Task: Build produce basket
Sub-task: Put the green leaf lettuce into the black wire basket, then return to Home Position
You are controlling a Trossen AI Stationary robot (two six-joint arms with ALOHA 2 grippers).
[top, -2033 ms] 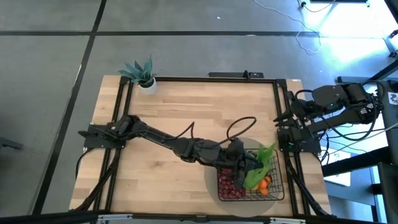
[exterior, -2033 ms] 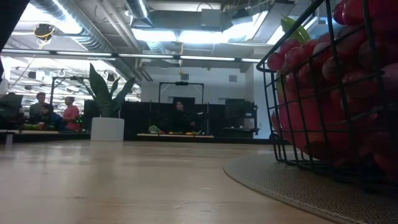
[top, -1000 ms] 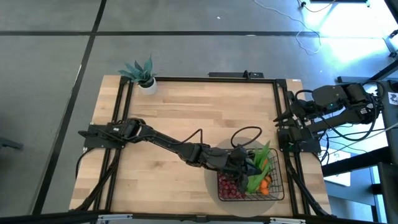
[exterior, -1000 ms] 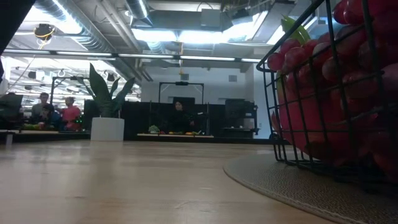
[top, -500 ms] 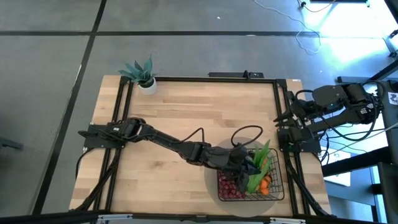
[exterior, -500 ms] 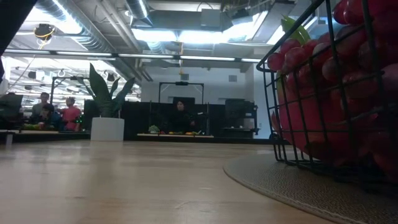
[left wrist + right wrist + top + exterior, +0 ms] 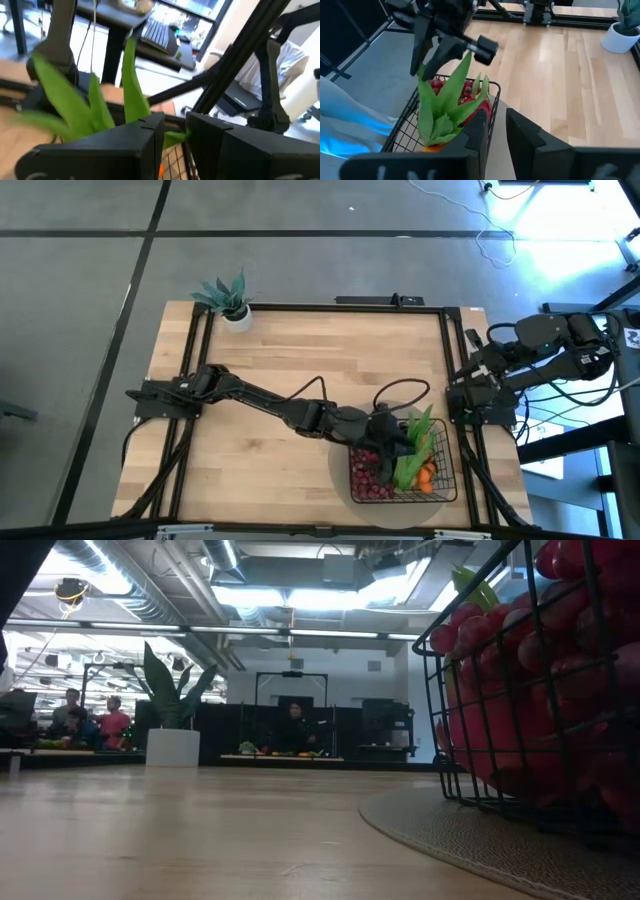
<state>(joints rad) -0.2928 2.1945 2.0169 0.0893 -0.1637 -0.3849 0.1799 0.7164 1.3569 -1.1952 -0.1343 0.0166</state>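
Left tool sits right over the black wire-mesh rectangular basket, at the end of an arm stretched across the pale wooden tabletop. From the right wrist view its two jaws stand a little apart with nothing between them, so I call it released. The long green leafy stalk is inside the basket, just below and just beyond that tool's tips, on the side away from its own arm. Its long axis slants, stem end down among the fruit and leaf blades sticking up above the rim, close to the tool. Beside the stalk lie a cluster of red grapes, nearly under the tool, and a small orange tangerine past the stalk. The basket rests on a round grey mat. The left arm is by far the nearer one. The right tool waits well apart at the tabletop's edge, and it is released, its jaws slightly apart. My read: the left tool's way out is straight up, because the leaves crowd its tips and any sideways pull risks dragging the stalk
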